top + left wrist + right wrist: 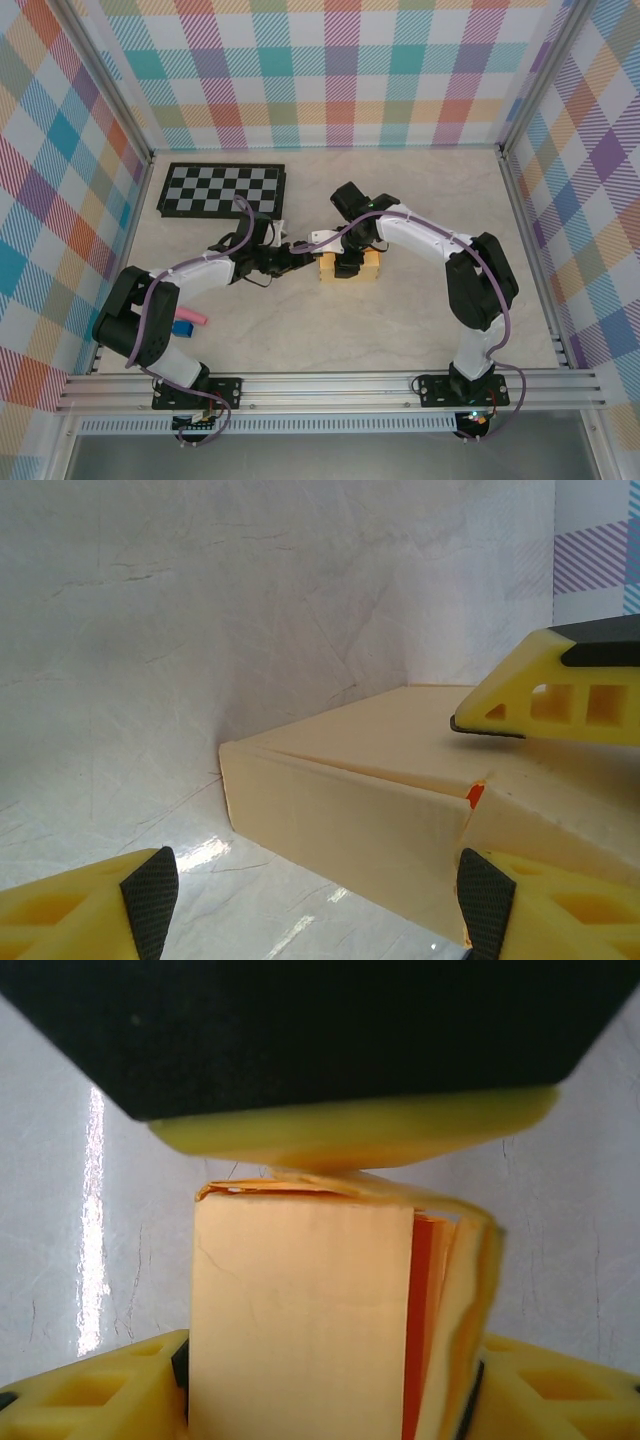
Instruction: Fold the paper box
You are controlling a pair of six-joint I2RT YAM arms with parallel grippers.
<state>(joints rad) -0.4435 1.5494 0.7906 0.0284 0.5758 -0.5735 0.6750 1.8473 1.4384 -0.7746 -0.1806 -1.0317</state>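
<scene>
- Right gripper [325, 1380] of mine clamps the yellow-orange card paper box [370, 265] mid-table.
- My left gripper [318, 892], jaws apart, waits just left; the box's long axis points toward it.

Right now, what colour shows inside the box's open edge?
Bright orange-red, inside the pale yellow paper box; clearest in the right wrist view.

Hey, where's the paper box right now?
In the top view the paper box sits mid-table, just right of the left gripper, between the fingers of the right gripper, nearer than the checkerboard.
</scene>
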